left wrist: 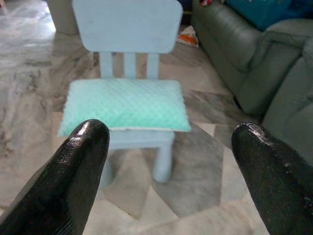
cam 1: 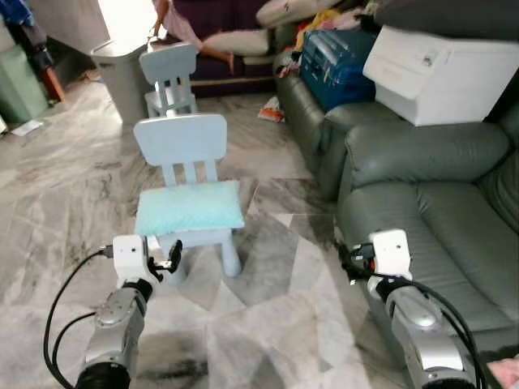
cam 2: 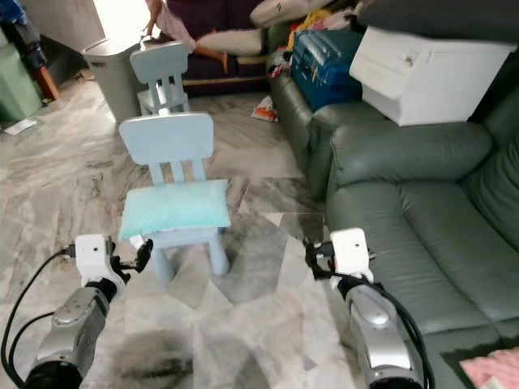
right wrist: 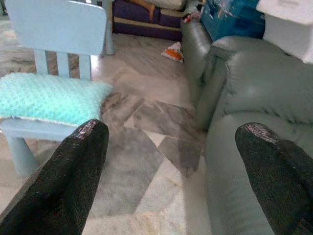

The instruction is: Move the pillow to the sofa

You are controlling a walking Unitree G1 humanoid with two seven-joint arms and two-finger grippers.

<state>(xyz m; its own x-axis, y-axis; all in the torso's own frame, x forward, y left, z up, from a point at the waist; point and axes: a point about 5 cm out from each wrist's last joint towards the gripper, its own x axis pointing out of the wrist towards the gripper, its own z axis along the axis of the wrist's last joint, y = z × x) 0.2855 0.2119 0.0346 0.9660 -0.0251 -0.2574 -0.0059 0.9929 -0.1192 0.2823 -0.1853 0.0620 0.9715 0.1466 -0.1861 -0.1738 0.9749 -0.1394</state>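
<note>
Lying on the chair (cam 1: 182, 162), the pillow (cam 1: 189, 207); both tools (left wrist: 166, 161) (right wrist: 171, 166) gape, holding nothing.

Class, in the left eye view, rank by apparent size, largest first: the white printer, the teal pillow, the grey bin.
1. White printer
2. Teal pillow
3. Grey bin, though farther away, so truly unsure.

Bright daylight from far doorway (cam 1: 122, 16), blown-out glare there; soft shadows, wrist views slightly blurred.
</note>
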